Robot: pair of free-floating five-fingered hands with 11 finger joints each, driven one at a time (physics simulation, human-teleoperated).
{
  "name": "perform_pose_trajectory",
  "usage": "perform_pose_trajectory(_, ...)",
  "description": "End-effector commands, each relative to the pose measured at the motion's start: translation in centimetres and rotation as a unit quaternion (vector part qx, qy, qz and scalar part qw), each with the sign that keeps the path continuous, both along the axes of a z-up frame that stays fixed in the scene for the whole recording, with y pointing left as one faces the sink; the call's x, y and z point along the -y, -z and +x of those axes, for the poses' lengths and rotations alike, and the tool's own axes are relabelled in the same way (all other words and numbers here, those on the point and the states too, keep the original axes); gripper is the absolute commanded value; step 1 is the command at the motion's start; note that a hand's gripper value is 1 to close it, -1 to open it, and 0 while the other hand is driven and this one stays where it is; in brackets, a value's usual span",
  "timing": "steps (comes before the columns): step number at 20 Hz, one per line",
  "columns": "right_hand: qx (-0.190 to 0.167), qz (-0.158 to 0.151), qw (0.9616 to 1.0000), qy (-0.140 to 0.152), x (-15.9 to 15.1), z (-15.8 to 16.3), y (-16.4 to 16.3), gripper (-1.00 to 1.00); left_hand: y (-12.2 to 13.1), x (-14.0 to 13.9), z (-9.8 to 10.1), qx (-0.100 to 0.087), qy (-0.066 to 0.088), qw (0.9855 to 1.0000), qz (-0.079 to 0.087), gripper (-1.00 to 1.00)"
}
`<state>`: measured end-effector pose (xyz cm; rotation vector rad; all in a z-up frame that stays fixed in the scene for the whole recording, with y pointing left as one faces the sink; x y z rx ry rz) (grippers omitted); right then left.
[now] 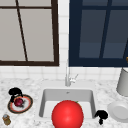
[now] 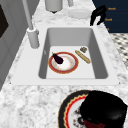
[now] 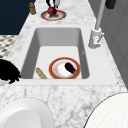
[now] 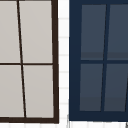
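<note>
Nearest of all, at the front edge of the sink (image 1: 42, 100): a large glossy red ball (image 1: 67, 115), hiding the middle of the basin in the front view. Left of the sink, close to the counter's front: a small brown jar (image 1: 6, 119). Just right of the sink's front corner: the right hand (image 1: 101, 115), in the air, fingers drooping loosely, holding nothing, near a white plate (image 1: 120, 111).

Farther back, left of the sink: a red-rimmed plate (image 1: 27, 106) with a small dark red fruit (image 1: 18, 102) on it. Directly above, the left hand (image 1: 15, 92), fingers curled down near the fruit, not gripping it.

Probably light, firm and smooth-skinned, so liable to roll or slip. Best taken across its widest part, from above, with the plate left lying flat.

Inside the sink: a second rimmed plate (image 3: 53, 75) bearing an eggplant (image 3: 70, 67), with a tan stick (image 3: 41, 73) beside it. Behind the sink: the faucet (image 1: 67, 77), then two glass-fronted wall cabinets.
</note>
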<state>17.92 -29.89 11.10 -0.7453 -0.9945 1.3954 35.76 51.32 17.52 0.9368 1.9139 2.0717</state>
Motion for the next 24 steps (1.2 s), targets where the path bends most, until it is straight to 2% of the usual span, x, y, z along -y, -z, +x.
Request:
perform_pose_trajectory(1,0.0,0.0,1.0,0.0,0.0,0.0,0.0,0.0,-1.1,-0.6,0.0,0.003,0.0,0.9998,-0.017,-1.0)
perform_pose_trajectory(2,0.0,0.0,1.0,0.0,0.0,0.0,0.0,0.0,-1.9,-0.4,0.0,0.009,0.002,0.9998,-0.015,-1.0)
perform_pose_trajectory(3,0.0,0.0,1.0,0.0,0.0,0.0,0.0,0.0,-2.9,-0.3,0.0,0.008,0.009,0.9999,-0.01,-1.0)
perform_pose_trajectory(6,0.0,0.0,1.0,0.0,0.0,0.0,0.0,0.0,-5.2,-0.4,-0.3,0.006,0.014,0.9999,0.005,-1.0)
perform_pose_trajectory(9,0.0,0.0,1.0,0.0,0.0,0.0,0.0,0.0,-7.1,-0.7,-0.3,0.0,0.018,0.9997,0.015,-1.0)
perform_pose_trajectory(11,0.0,0.0,1.0,0.0,0.0,0.0,0.0,0.0,-8.4,-1.5,-0.9,-0.014,0.017,0.9995,0.022,-1.0)
perform_pose_trajectory(14,0.0,0.0,1.0,0.0,0.0,0.0,0.0,0.0,-9.7,-3.3,-1.9,-0.027,0.012,0.9994,0.017,-1.0)
perform_pose_trajectory(20,0.0,0.0,1.0,0.0,0.0,0.0,0.0,0.0,-11.1,-7.4,-4.0,-0.026,0.016,0.9993,0.02,-1.0)
perform_pose_trajectory(24,0.0,0.0,1.0,0.0,0.0,0.0,0.0,0.0,-11.0,-9.9,-6.0,-0.036,0.012,0.9992,0.014,-1.0)
